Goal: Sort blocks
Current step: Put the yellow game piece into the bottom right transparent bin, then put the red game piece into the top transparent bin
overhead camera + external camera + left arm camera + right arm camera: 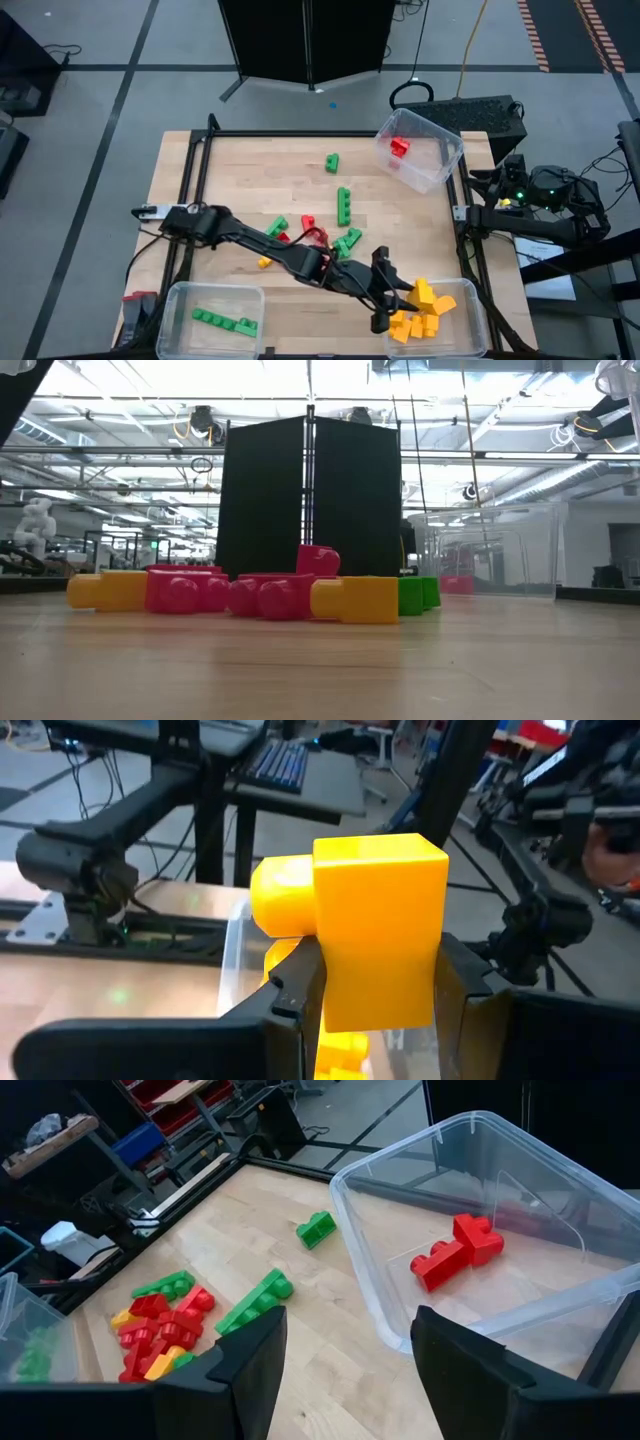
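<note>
Gripping a yellow studded plastic brick (375, 935) over the clear plastic bin (478, 305), the left gripper (381, 290) could release it onto the heaped pile, letting it roll out.

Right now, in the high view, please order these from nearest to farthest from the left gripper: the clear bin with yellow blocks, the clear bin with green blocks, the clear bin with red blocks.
Measured from the left gripper:
1. Clear plastic bin with yellow blocks, directly at the gripper, near right corner.
2. Clear plastic bin with green blocks, near left corner.
3. Clear plastic bin with red blocks, far right side.
</note>
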Robot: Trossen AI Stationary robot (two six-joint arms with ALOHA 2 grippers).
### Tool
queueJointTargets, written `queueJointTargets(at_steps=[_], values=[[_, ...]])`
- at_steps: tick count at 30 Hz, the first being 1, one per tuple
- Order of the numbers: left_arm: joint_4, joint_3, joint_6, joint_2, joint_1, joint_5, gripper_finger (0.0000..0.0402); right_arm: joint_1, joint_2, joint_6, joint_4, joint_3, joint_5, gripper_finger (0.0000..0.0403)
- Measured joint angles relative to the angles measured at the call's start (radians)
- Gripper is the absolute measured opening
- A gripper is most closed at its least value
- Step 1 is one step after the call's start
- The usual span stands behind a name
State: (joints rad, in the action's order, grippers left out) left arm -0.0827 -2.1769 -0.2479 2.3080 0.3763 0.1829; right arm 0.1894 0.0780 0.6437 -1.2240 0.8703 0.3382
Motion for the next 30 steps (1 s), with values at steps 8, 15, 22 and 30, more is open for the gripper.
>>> queueJointTargets(at_steps=[8, 15, 22, 30], values=[[0.002, 0.0, 0.019, 0.023, 0.005, -0.001, 0.0108, 0.0, 0.0, 0.007, 0.0, 0.0, 0.0, 0.0208], [0.003, 0.0, 0.019, 0.023, 0.005, -0.008, 0.018, 0.0, 0.0, 0.006, 0.0, 0.0, 0.0, 0.0208], [-0.015, 0.0, 0.012, 0.02, 0.005, -0.006, 0.0243, 0.0, 0.0, 0.005, 0.0, 0.0, 0.001, 0.0208], [-0.465, -0.005, -0.259, -0.154, -0.064, 0.266, 0.0227, 0.0, 0.0, 0.0, 0.0, 0.0, 0.001, 0.0208]])
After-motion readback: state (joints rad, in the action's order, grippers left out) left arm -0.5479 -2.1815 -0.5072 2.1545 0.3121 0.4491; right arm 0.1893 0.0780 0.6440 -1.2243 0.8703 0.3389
